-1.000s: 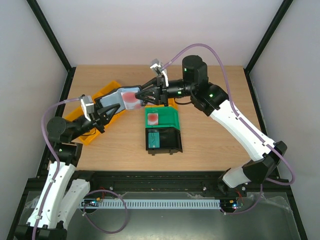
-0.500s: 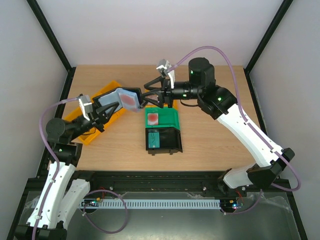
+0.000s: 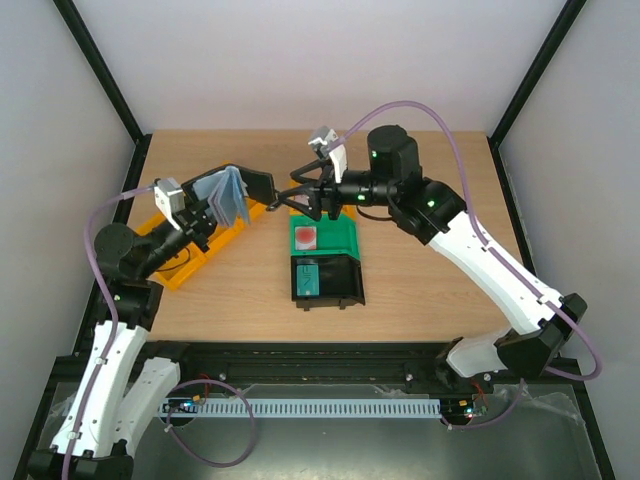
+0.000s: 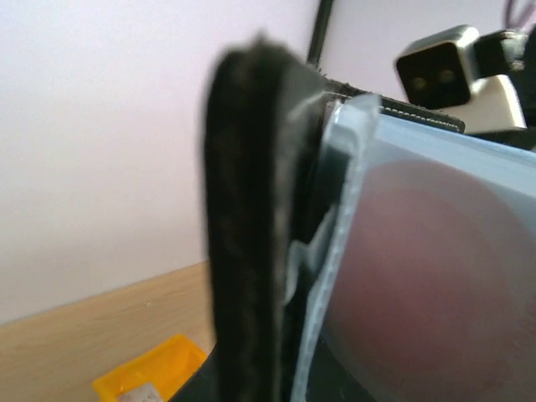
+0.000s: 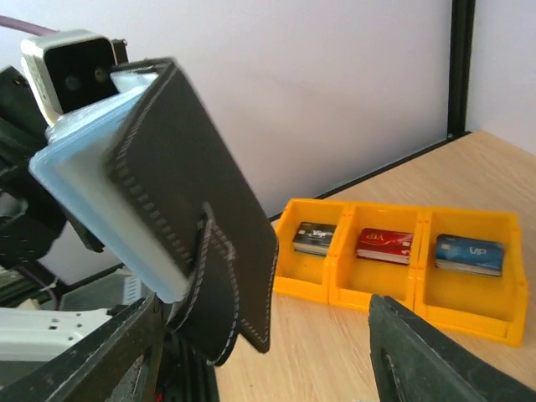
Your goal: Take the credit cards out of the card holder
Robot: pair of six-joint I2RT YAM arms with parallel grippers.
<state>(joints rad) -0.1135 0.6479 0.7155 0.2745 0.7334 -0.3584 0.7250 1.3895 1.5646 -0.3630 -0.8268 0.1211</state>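
Note:
The card holder is a black wallet with blue-grey lining, held up above the table's left side with my left gripper shut on it. Its black flap hangs half folded in the right wrist view. Close up, the cover's edge fills the left wrist view, and a reddish patch shows through a cloudy sleeve. I cannot tell if that is one of the credit cards. My right gripper is open just right of the flap, its fingers apart and holding nothing.
A green bin holds a pale card with a red spot, and a black bin in front of it holds a teal card. A yellow tray below the left arm holds black, red and blue card stacks.
My right gripper has opened, let go of the wallet and drawn back a little to the right. The left gripper has pulled the wallet left and up, and it has folded partly shut.

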